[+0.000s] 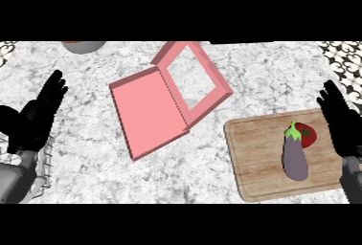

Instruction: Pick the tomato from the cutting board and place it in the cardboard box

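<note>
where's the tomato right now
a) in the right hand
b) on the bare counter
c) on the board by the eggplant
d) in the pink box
c: the tomato lies on the board, partly hidden behind the stem end of the eggplant.

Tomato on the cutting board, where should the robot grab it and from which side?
Grip the tomato by its exposed right half, coming from above and the right with the right hand, resting open beside the cutting board. The eggplant overlaps the tomato's left side in this view, likely blocking fingers there; the right side faces bare board.
</note>
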### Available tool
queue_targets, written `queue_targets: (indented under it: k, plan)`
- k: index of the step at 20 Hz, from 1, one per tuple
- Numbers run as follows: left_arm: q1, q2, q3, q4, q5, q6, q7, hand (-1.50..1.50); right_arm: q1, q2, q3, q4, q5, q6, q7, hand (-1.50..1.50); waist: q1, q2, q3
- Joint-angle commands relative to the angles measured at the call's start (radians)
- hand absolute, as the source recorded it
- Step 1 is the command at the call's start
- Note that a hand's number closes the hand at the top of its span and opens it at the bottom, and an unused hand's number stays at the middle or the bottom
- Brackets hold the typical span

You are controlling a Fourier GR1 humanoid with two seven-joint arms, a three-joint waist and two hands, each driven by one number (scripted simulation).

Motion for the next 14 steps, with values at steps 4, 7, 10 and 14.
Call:
queue_targets:
  k: [4, 7, 10, 14]
  plan:
    - [0.039, -0.017, -0.059, 0.017, -0.101, 0.038, -0.018, 0.0, -0.153, -0.011, -0.069, -0.065, -0.157, 0.259, -0.163, -1.5, 0.076, -0.01, 0.0]
    - [0.043, -0.017, -0.067, 0.026, -0.096, 0.035, 0.004, 0.0, -0.119, -0.303, 0.012, -0.038, 0.225, 0.209, -0.177, -1.5, 0.07, -0.001, -0.027]
    - [0.127, -0.081, -0.1, 0.002, -0.156, 0.1, -0.042, 0.0, -0.141, 0.003, -0.098, 0.191, 0.035, 0.153, -0.376, -1.5, 0.077, -0.004, -0.001]
    - [0.176, -0.048, -0.057, -0.011, -0.14, 0.043, -0.053, 0.0, -0.145, -0.026, -0.19, 0.305, -0.048, 0.339, -0.558, -1.5, 0.065, -0.007, -0.002]
